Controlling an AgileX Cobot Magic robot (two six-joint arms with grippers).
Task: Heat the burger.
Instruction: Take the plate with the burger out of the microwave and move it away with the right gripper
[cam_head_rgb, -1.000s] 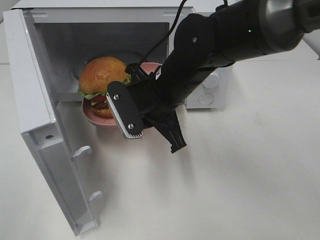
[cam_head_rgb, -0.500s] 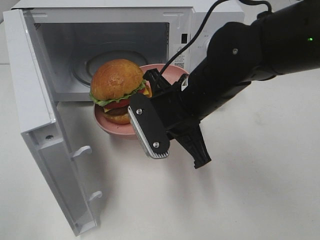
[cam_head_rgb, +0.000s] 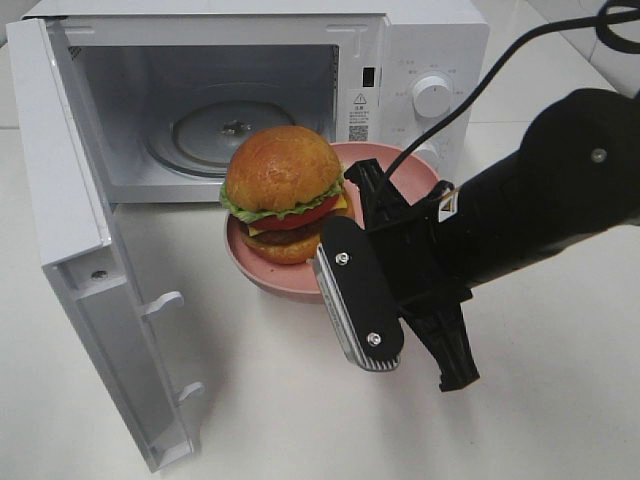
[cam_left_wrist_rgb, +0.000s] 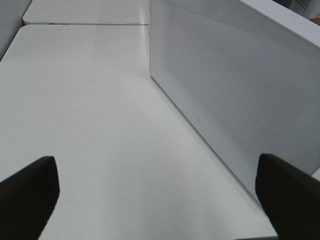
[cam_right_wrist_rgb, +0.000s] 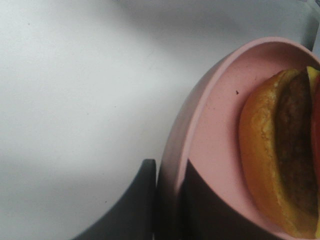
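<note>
In the high view, one burger (cam_head_rgb: 283, 192) sits on one round pink plate (cam_head_rgb: 400, 168), out in front of the open white microwave (cam_head_rgb: 420, 40). The right gripper (cam_head_rgb: 372, 215) is pinched tight on the plate's rim. Its wrist view shows this up close: dark fingers (cam_right_wrist_rgb: 145, 200) on both sides of the smooth rim, beside the bumpy orange bun. Only the left wrist view shows the left gripper (cam_left_wrist_rgb: 155, 190), spread wide and holding nothing over the white table (cam_left_wrist_rgb: 90, 110), near the microwave's dotted side.
</note>
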